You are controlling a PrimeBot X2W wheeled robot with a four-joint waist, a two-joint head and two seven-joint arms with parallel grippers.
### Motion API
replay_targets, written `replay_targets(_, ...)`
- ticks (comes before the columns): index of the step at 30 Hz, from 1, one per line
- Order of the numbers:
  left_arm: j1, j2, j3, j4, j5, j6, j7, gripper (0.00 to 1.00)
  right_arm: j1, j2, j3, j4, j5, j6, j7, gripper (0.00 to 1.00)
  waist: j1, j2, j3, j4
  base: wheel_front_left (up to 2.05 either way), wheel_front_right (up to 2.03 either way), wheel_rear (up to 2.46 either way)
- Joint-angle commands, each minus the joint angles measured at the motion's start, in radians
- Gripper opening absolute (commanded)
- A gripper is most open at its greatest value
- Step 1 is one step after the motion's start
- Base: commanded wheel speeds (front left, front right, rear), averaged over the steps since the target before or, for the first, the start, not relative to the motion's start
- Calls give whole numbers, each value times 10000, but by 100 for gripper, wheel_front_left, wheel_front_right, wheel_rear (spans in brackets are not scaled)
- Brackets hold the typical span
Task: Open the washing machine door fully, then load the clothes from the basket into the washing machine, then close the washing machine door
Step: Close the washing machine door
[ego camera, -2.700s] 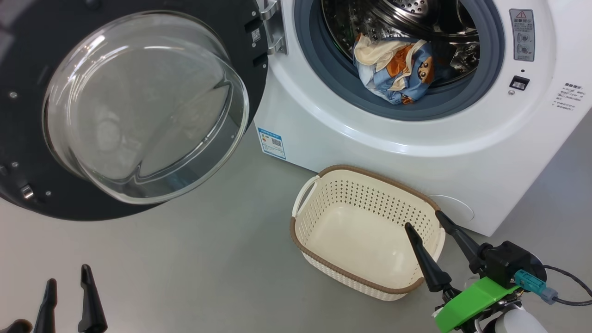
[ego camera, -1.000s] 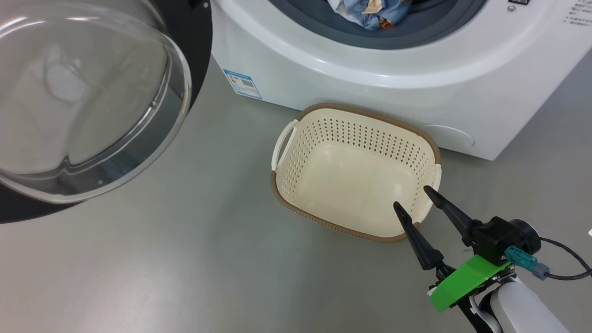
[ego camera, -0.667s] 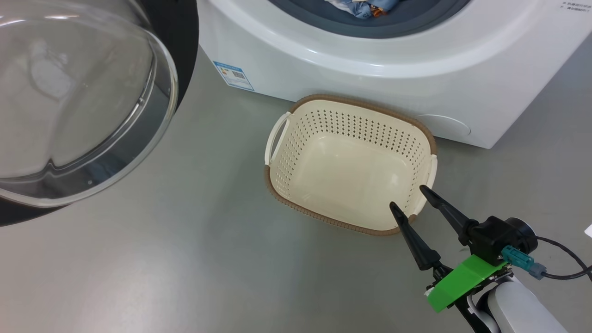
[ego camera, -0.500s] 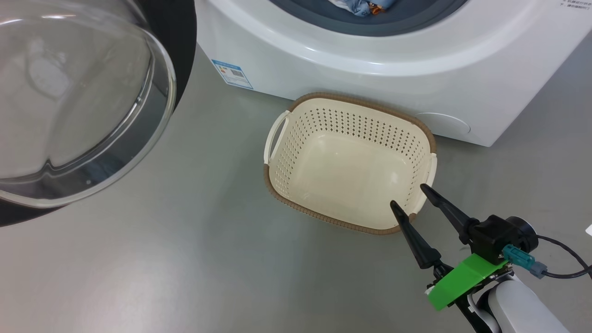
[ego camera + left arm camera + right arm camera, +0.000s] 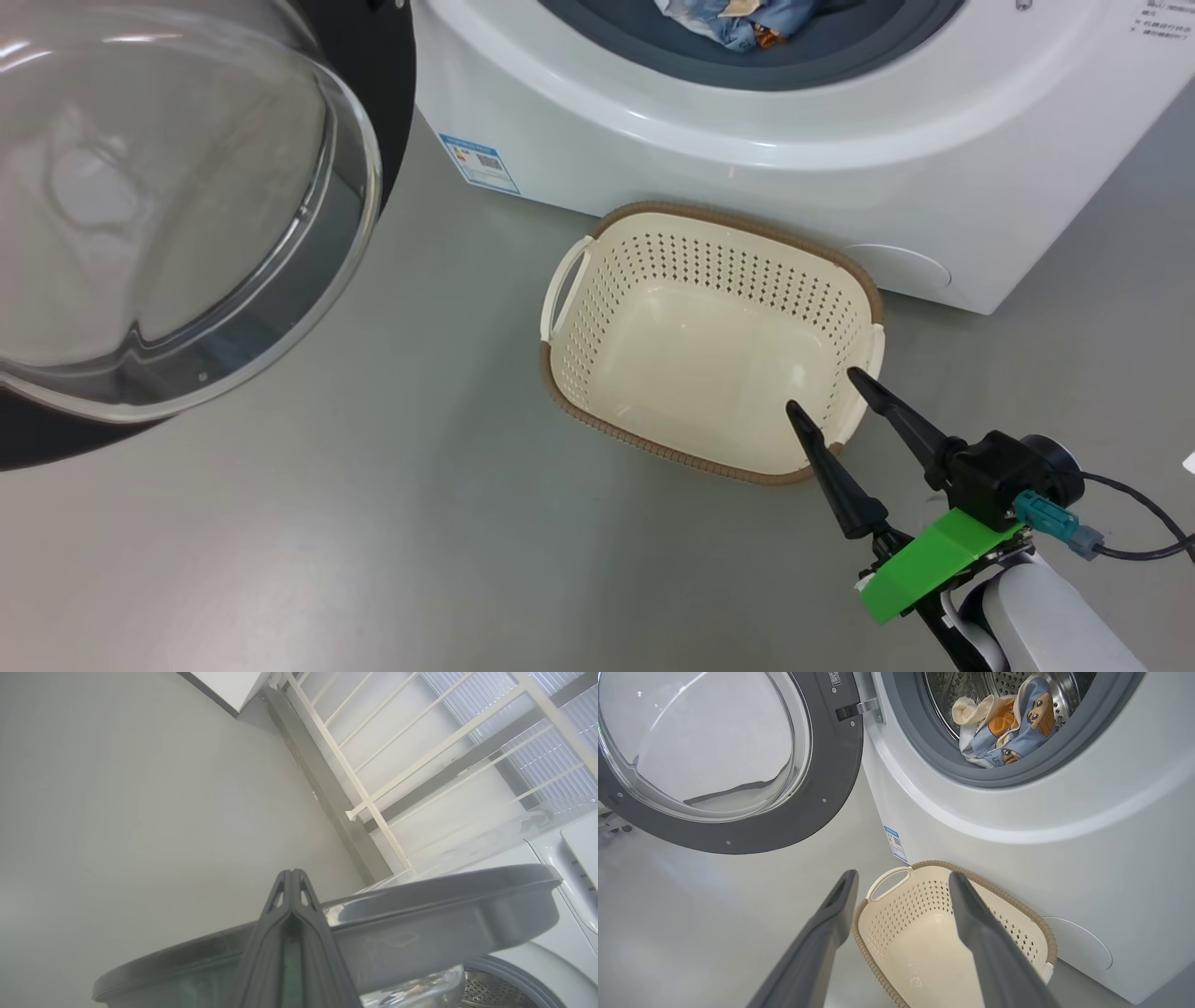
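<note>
Evidently the stiff door (image 5: 444, 905) wants pushing at its rim, beside the clenched left pincer (image 5: 290, 876); right pincer (image 5: 822, 389) released.

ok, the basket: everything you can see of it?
The basket is cream plastic with perforated walls, a solid bottom, a woven-look brown rim and a loop handle at each end. It stands upright and empty on the grey floor, right in front of the washing machine; whether they touch is unclear. The right gripper, fingers open, hangs over the near right corner, contact unclear.
</note>
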Motion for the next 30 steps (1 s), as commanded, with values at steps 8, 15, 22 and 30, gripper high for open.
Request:
replay_targets(8, 410, 532, -141, -592, -535, -31, 1410, 0, 88, 247, 120, -249, -26, 16, -49, 100, 0, 0, -360, 4, 0, 0, 0)
replay_targets(15, 562, 624, -222, -838, -672, -31, 1950, 0, 193, 326, 50, -258, -3, 16, -49, 100, 0, 0, -607, 2, 0, 0, 0)
replay_targets(22, 685, 703, -246, -1147, -884, -31, 2571, 0, 260, 449, -5, -267, -7, 16, -49, 100, 0, 0, -769, 26, 0, 0, 0)
replay_targets(30, 791, 744, -334, -1671, -1031, -31, 3258, 0, 402, 565, -76, -276, 32, 16, -49, 100, 0, 0, -1078, 52, 0, 0, 0)
